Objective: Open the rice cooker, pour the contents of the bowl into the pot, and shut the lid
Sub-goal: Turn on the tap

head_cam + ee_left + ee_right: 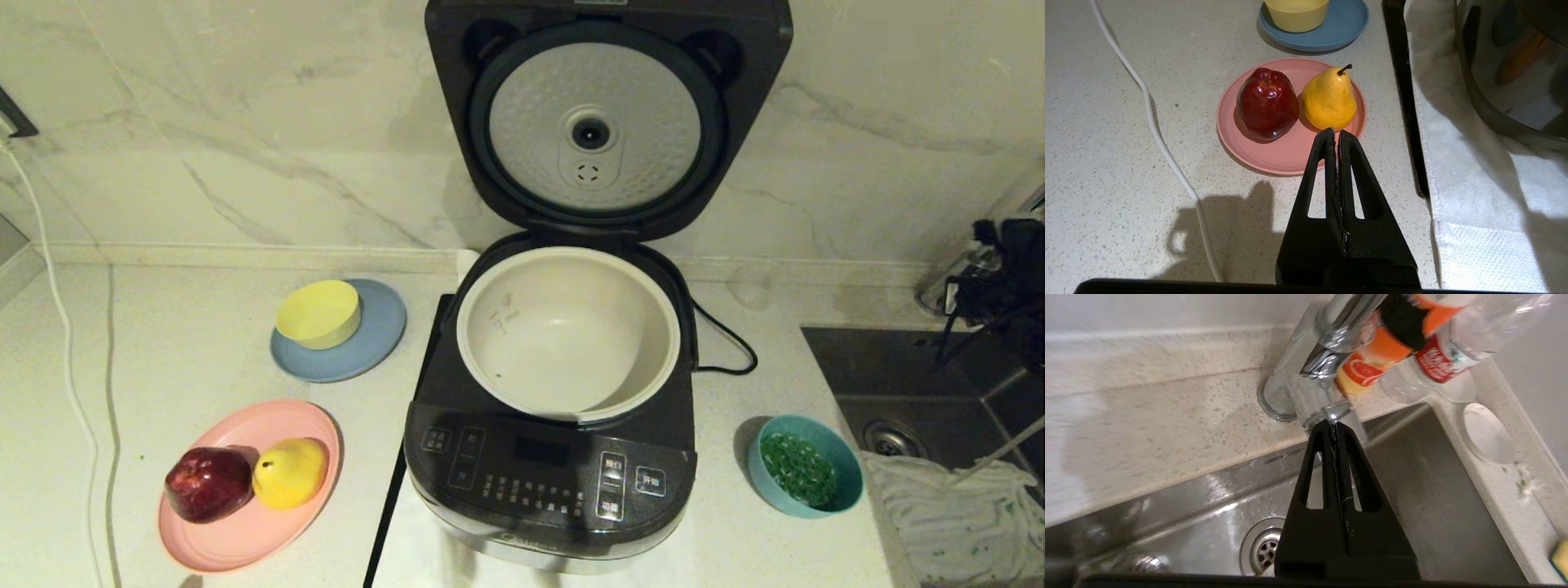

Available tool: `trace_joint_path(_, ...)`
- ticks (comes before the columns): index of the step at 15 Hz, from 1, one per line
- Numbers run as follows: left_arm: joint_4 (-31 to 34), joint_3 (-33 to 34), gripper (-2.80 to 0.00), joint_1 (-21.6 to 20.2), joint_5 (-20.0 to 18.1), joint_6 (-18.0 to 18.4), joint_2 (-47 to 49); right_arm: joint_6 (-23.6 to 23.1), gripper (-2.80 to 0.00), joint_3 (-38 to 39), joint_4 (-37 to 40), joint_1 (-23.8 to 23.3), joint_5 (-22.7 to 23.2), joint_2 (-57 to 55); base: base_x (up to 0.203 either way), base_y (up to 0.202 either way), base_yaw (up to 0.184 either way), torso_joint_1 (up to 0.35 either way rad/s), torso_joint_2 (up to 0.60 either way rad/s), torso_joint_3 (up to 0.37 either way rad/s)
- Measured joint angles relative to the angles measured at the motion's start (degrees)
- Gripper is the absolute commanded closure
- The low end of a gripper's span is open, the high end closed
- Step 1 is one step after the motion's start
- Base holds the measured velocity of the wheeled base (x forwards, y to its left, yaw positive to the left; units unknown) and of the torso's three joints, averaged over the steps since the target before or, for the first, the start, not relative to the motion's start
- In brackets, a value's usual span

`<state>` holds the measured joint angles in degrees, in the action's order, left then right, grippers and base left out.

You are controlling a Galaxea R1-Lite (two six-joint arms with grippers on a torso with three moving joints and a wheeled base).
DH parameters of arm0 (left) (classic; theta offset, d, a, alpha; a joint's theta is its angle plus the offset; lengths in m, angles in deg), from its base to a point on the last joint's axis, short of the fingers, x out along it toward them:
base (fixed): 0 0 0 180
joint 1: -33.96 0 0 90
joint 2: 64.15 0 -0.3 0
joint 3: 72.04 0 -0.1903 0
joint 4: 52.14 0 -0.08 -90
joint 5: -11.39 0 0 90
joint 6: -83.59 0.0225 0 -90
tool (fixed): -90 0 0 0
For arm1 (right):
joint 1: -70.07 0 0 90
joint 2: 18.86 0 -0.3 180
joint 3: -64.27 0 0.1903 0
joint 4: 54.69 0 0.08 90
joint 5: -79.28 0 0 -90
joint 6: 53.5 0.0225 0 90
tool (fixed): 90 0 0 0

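The black rice cooker (555, 474) stands at the middle of the counter with its lid (604, 122) swung up against the wall, dimpled silver plate facing me. The cream-white pot (467, 327) inside looks bare. To the cooker's right sits the teal bowl (849, 469) holding green chopped bits (798, 469). My left gripper (1336, 130) is shut on nothing, low over the counter near a pink plate, left of the cooker's shiny side (1515, 81). My right gripper (1335, 422) is shut and empty above the sink by the faucet; its arm (1008, 278) shows at the far right.
A pink plate (245, 531) carries a red apple (208, 483) and a yellow pear (290, 472). A yellow bowl (318, 313) sits on a blue-grey plate (380, 343). A white cord (61, 343) runs along the left. The sink (906, 392), faucet (1323, 355) and bottles (1412, 335) are right.
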<state>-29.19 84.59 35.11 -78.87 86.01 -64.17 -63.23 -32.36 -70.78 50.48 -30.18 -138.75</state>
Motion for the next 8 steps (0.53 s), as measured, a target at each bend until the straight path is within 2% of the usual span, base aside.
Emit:
trace_joint_path(4,0.0,0.0,0.0,0.0,0.02,0.02,0.0,2.84,0.0,9.08,4.98,3.72,3.66,10.74,0.0,0.0,0.0,0.0,0.0,0.0)
trace_joint_path(8,0.0,0.0,0.0,0.0,0.02,0.02,0.0,10.08,0.0,15.78,22.13,10.66,11.43,23.84,0.0,0.0,0.0,0.0,0.0,0.0)
